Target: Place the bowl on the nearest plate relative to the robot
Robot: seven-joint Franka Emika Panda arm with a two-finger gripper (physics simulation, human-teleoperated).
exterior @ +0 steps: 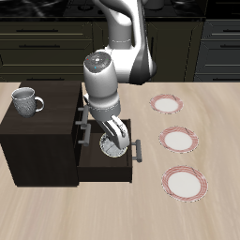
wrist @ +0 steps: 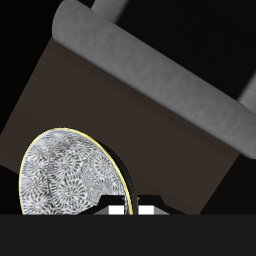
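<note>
- Bowl: small, round, grey-white, lying in the pulled-out drawer of the dark cabinet. The wrist view shows a dark floral pattern inside the bowl and the drawer's brown floor around it.
- Gripper: lowered into the drawer, directly over the bowl. Its fingertips appear as two small white pads side by side at the bowl's rim (whether they grip the rim cannot be told, nor how wide the jaws stand).
- Drawer: open toward the plates; its grey bar handle crosses the wrist view beyond the bowl. The bowl is the only object seen inside.
- Cabinet: a grey handled mug stands on its top, farther back than the bowl.
- Plates: three white, red-rimmed plates lie in a row beside the cabinet, all bare. The nearest plate to the robot is farthest back; a second plate lies level with the drawer; a third plate is closest to the table's front edge.
- Table: light wood.
</note>
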